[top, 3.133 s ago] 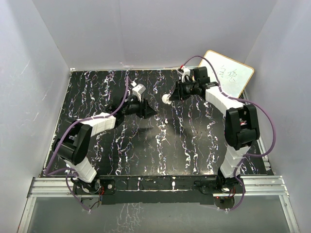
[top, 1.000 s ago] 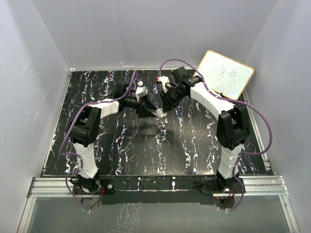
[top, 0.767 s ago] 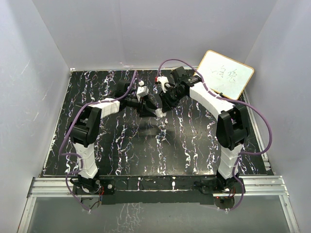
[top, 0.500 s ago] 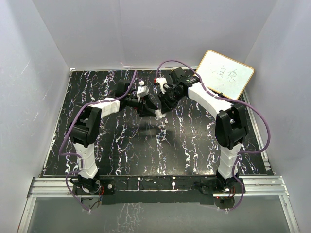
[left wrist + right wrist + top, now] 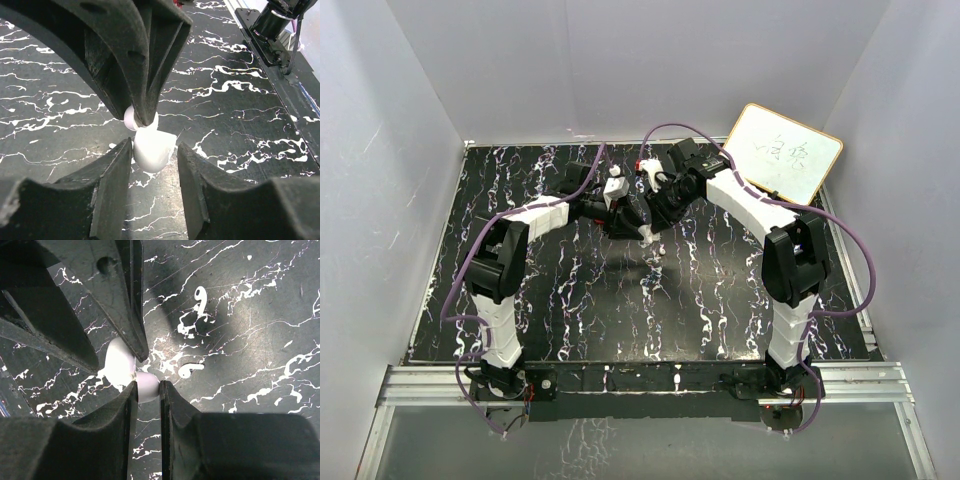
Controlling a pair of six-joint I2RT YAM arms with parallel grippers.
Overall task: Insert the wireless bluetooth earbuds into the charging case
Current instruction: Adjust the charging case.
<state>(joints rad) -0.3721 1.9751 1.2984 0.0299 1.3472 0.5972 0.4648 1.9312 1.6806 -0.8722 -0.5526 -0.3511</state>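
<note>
We think the step now is to get the small white rounded plastic charging case (image 5: 152, 147) open and ready. To do it well, we should hold the big part steady with the left fingers (image 5: 112, 190) and press only softly. Then the right fingers (image 5: 116, 430) can pull the small part away slowly at the seam, so the smooth case does not slip or pop out. The right fingers are almost closed and pinch the small round end of the case. The left fingers sit close on both sides of the big part with hardly any gap, and we cannot tell if they squeeze it yet. The case is between the two arms, near the back middle of the black surface with white streaks (image 5: 570, 300). It looks smooth and shiny, with a thin line where its two parts meet. We think the wireless bluetooth earbuds (image 5: 200, 295) are the two tiny white comma-shaped pieces lying on the surface near the case. They look a lot like the white streaks, so we are not sure.
</note>
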